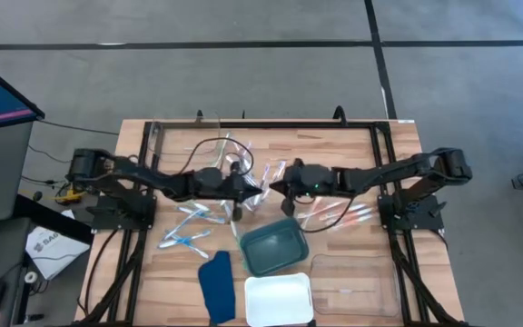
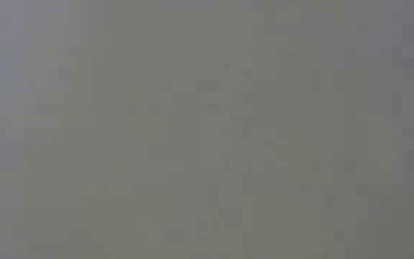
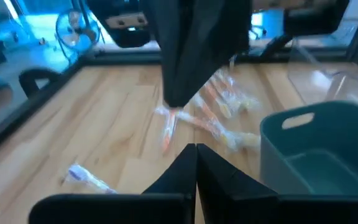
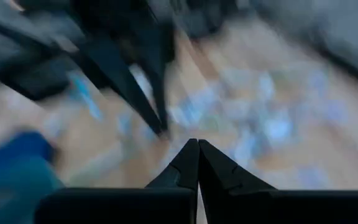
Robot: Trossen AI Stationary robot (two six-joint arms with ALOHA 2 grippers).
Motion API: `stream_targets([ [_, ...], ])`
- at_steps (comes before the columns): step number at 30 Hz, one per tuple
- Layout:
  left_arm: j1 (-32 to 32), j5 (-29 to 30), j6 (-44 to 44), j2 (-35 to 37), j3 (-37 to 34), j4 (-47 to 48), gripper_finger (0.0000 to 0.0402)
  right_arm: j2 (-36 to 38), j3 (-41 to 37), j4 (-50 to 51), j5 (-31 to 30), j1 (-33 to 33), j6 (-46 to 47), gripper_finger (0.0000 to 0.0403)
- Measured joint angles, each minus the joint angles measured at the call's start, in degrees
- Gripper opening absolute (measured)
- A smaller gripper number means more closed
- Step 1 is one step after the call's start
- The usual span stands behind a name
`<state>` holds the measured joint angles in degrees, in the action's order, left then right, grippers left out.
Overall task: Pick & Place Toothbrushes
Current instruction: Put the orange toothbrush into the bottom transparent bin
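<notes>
Trays sit along the near edge of the wooden slatted table [image 1: 152, 272]: a teal plastic bin [image 1: 273, 247] with handle slots, a white shallow tray [image 1: 278, 299] at the edge, and a clear plastic tray [image 1: 352, 282] toward the right corner; all three look empty. A dark blue flat cloth piece [image 1: 216, 286] lies just beside the white tray. Wrapped toothbrushes [image 1: 189, 234] lie scattered loose across the table's middle, none in any tray. Left gripper [image 1: 260, 193] and right gripper [image 1: 275, 189] meet tip to tip at the centre, both pinched closed with nothing between the fingers. The high view and the left wrist view show orange-handled wrapped toothbrushes [image 3: 216, 106] beside the bin; the low view is blank grey.
</notes>
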<state>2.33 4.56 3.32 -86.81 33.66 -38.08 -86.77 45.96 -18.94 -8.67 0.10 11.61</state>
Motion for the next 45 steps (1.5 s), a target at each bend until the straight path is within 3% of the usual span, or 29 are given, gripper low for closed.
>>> stream_targets([
  [6, 0.0, 0.0, 0.9, 6.5, -3.8, -4.6, 0.0003, 0.0, 0.0, -13.9, -0.5, 0.1, -10.1, 0.0000],
  [14, 0.0, 0.0, 0.9, 13.6, -3.8, -4.9, 0.0003, 0.0, 0.0, -14.9, -0.7, 0.2, -19.1, 0.0000],
  [20, 0.0, 0.0, 0.9, 17.0, -3.7, -4.7, 0.0003, 0.0, -0.1, -16.8, 1.4, -2.5, -16.6, 0.0000],
  [29, 4.6, 3.9, 0.3, 20.2, -3.7, 1.4, 0.0003, 0.0, -0.1, -9.5, 22.1, -13.7, -8.7, 0.0000],
  [42, 10.4, -2.9, 0.9, 18.1, -3.1, 3.2, 0.0003, 0.0, -0.1, -4.4, 22.6, -16.5, -11.6, 0.0000],
  [45, 12.2, -2.7, -4.7, 17.6, -3.1, 3.5, 0.0003, 0.0, -0.1, -4.4, 22.5, -17.6, -11.7, 0.0000],
])
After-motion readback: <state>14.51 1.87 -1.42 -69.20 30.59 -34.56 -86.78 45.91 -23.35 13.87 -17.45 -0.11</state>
